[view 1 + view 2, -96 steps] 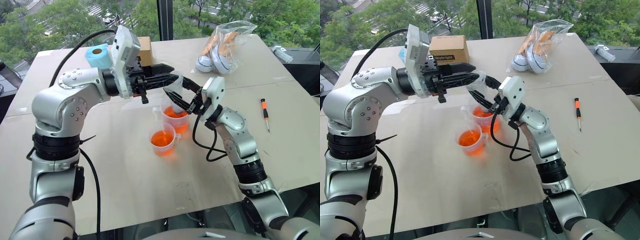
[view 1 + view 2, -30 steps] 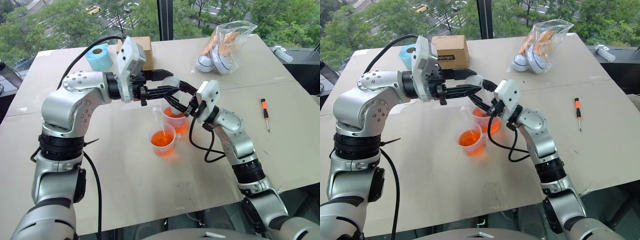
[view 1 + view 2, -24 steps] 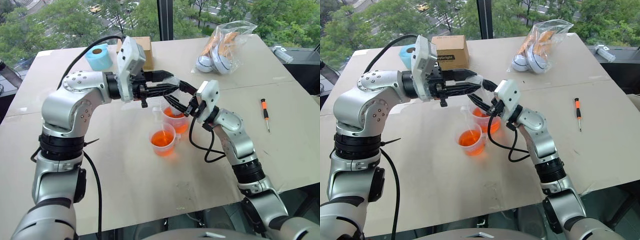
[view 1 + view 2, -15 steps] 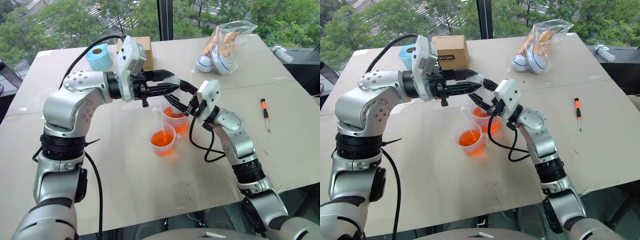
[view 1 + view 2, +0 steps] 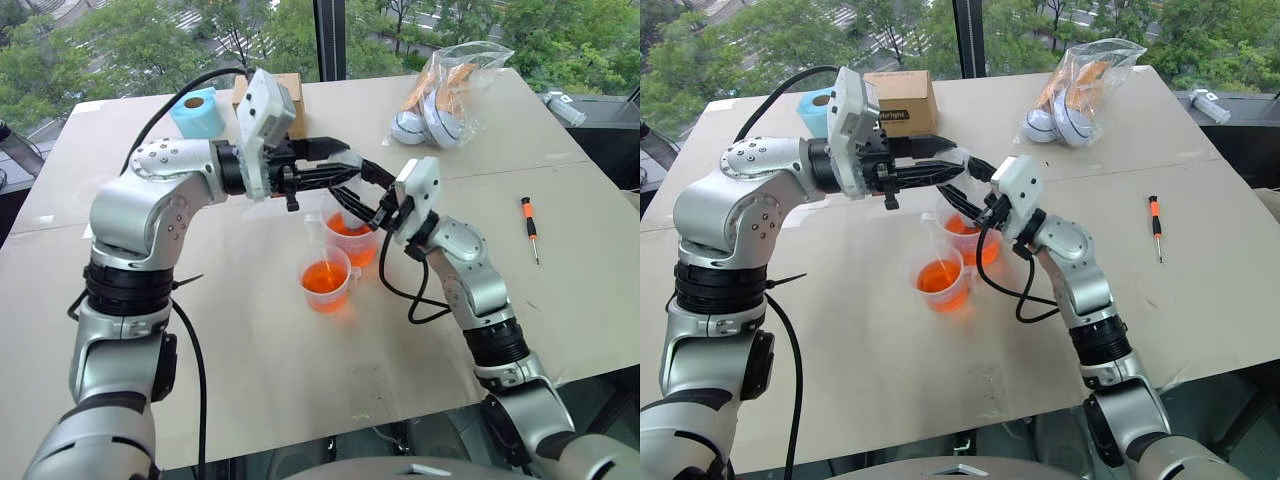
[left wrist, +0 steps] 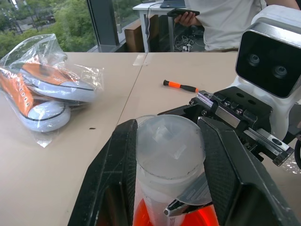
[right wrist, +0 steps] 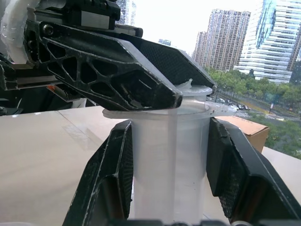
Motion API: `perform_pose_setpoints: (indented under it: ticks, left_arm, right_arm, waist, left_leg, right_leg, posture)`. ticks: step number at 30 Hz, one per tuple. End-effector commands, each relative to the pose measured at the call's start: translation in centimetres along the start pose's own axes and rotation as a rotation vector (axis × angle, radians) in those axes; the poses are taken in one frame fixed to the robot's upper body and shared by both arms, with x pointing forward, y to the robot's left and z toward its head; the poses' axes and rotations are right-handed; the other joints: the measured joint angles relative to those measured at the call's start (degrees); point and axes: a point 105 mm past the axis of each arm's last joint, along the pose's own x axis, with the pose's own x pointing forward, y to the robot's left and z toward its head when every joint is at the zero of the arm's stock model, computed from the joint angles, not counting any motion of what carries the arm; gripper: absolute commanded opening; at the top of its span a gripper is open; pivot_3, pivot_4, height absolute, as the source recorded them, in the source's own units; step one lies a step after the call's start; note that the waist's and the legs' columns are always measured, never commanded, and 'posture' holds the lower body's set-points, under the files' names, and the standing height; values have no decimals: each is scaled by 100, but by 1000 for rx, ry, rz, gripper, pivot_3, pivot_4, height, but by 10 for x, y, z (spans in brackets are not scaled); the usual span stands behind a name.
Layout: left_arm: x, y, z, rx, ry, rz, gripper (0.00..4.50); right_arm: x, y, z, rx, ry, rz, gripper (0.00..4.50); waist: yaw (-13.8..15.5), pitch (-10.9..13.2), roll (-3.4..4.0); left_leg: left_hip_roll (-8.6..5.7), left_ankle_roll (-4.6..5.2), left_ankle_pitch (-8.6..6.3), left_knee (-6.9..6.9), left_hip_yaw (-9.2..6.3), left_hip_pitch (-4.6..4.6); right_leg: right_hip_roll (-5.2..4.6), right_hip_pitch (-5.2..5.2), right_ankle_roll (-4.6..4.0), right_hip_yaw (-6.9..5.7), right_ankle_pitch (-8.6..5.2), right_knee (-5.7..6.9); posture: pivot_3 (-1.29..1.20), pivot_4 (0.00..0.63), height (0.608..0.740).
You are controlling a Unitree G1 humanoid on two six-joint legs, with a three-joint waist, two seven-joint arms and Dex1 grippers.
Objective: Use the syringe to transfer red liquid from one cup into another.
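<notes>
Syringe time: I see the big clear plastic syringe (image 7: 169, 165) standing upright over the taller clear plastic cup (image 5: 352, 238), which holds see-through orange-red liquid (image 5: 350, 227). My right gripper (image 7: 169, 179) has its two black fingers (image 7: 110, 174) pressed on both sides of the thick barrel, so it holds the syringe. My left gripper (image 6: 169, 165) comes in from the side at the top end of the syringe, just above the flat flange, and its black fingers (image 6: 115, 174) sit close on both sides of the round white top part, touching it.

Just beside the taller cup, on the side nearer to me, stands the shorter clear cup with a side handle (image 5: 326, 280). It also has orange-red liquid in it. Both cups rest on the pale wooden table (image 5: 300, 380).

Well away from the taller cup, on my right, lies a thin orange-and-black screwdriver (image 5: 529, 226). Past the taller cup I see a clear plastic bag with orange-and-white shoes (image 5: 445, 95), a brown cardboard box (image 5: 897, 98) and a light blue roll (image 5: 195, 112).
</notes>
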Motion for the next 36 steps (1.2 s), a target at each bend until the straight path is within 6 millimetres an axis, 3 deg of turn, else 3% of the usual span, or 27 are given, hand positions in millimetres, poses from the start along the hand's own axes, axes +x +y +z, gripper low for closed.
perform_pose_setpoints:
  ticks: [1, 26, 33, 36]
  left_arm:
    - [-8, 9, 31, 93, -71, 62, 1378]
    - [-12, 8, 41, 47, -124, 57, 1378]
    - [-17, -6, 44, 82, -162, -26, 1378]
    - [-20, 1, 43, 79, -162, 7, 1378]
  right_arm:
    - [5, 10, 7, 7, -19, 47, 1656]
    - [4, 12, 5, -8, -20, 54, 1656]
    - [3, 14, 5, 2, -21, 61, 1656]
    - [3, 14, 5, -1, -21, 64, 1656]
  waist:
    - [0, 0, 0]
    - [-1, 0, 0]
    - [-2, 0, 0]
    - [-6, 0, 0]
  left_leg:
    - [0, 0, 0, 0, 0, 0]
    - [0, 0, 0, 0, 0, 0]
    - [0, 0, 0, 0, 0, 0]
    - [0, 0, 0, 0, 0, 0]
  right_leg:
    - [0, 0, 0, 0, 0, 0]
    - [0, 0, 0, 0, 0, 0]
    - [0, 0, 0, 0, 0, 0]
    - [0, 0, 0, 0, 0, 0]
  posture:
    - [0, 150, 740]
    - [0, 150, 740]
    - [0, 150, 740]
    - [0, 150, 740]
